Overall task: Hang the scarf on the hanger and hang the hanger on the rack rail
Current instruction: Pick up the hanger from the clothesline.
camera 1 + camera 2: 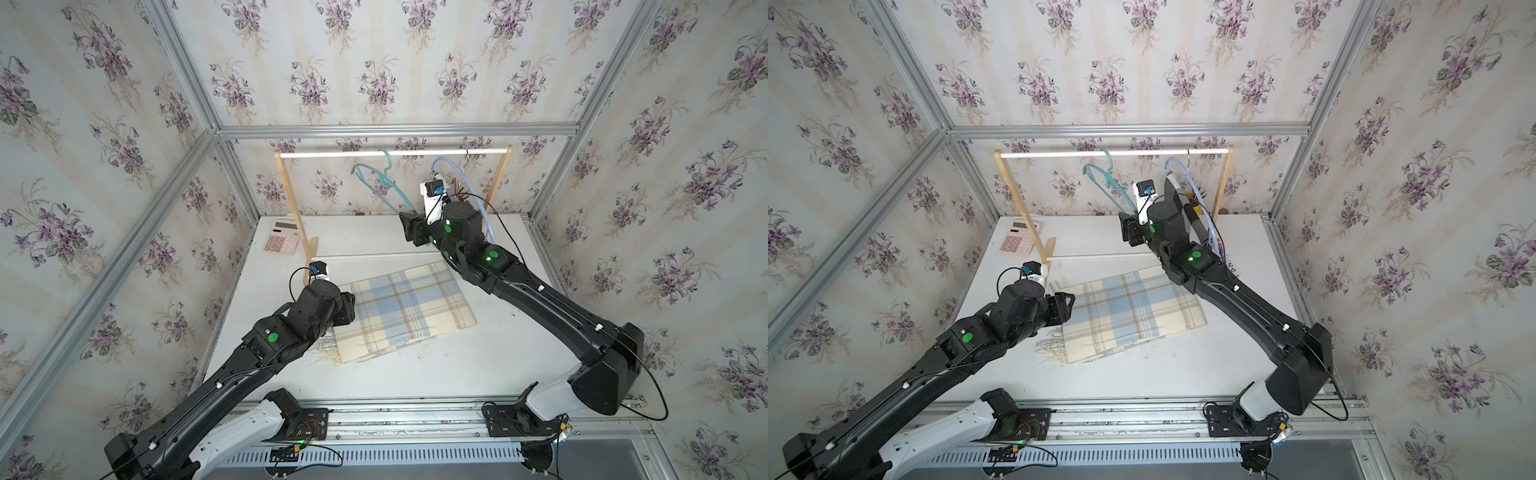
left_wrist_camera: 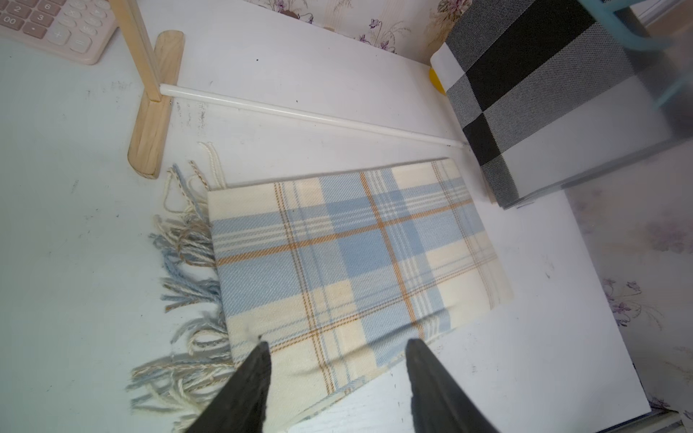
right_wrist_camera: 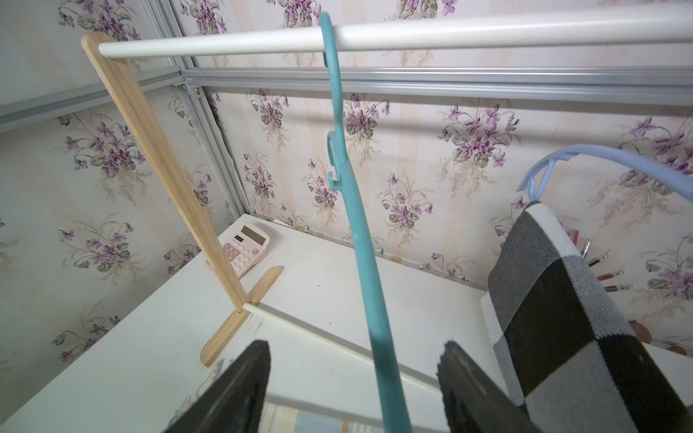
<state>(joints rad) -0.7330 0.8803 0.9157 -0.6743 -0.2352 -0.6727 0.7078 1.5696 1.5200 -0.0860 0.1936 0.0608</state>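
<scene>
A cream and blue plaid scarf [image 1: 407,307] [image 1: 1129,316] lies folded flat on the white table, its fringe toward the left arm. My left gripper [image 2: 337,343] hovers open over the scarf's [image 2: 356,255] near corner by the fringe, holding nothing. A teal hanger [image 1: 376,178] [image 1: 1106,178] hangs tilted from the white rod of the wooden rack. My right gripper [image 3: 354,346] is open, and the teal hanger's [image 3: 360,232] lower arm passes between its fingers without touching them.
The wooden rack [image 1: 291,187] stands at the back of the table, its base rod just behind the scarf. A pale blue hanger [image 3: 600,153] carries a black, grey and white checked cloth [image 3: 562,318] right beside my right gripper. A pink calculator [image 1: 282,241] sits at back left.
</scene>
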